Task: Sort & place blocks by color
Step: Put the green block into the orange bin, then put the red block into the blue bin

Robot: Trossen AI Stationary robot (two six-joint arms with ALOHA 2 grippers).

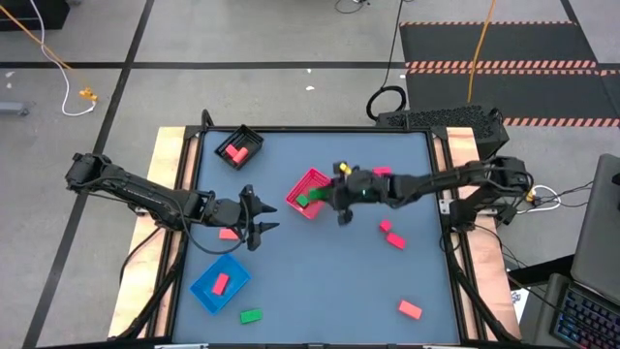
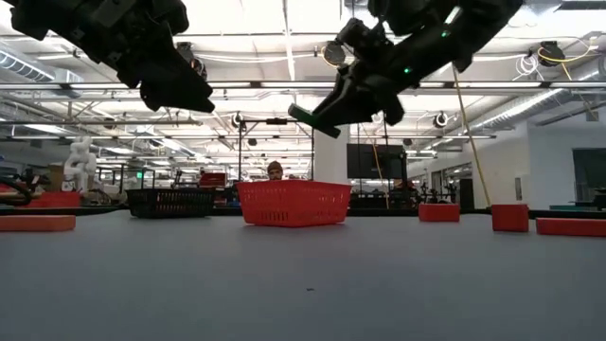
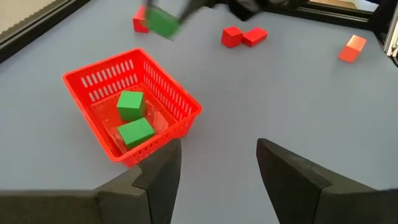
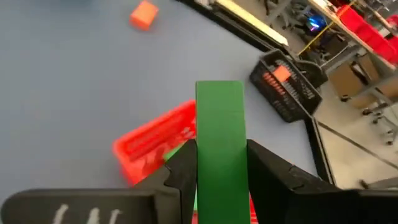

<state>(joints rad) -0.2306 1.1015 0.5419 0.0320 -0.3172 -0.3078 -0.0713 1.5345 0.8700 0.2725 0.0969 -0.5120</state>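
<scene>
Above the red basket (image 1: 310, 190), the right gripper (image 4: 221, 165) is holding a green block (image 4: 219, 134) in its jaws; it is looking light, stiff and smooth, best pinched across flat sides. Beside the basket, the left gripper (image 3: 217, 165) is waiting with jaws apart, its wrist view alone showing two green blocks (image 3: 132, 118) lying inside.

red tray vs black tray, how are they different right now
The red tray holds green blocks, the black tray red-pink ones. The red tray sits mid-table beneath the right gripper, which grips a green block; the black tray sits at a far corner. Both are open mesh baskets.
</scene>
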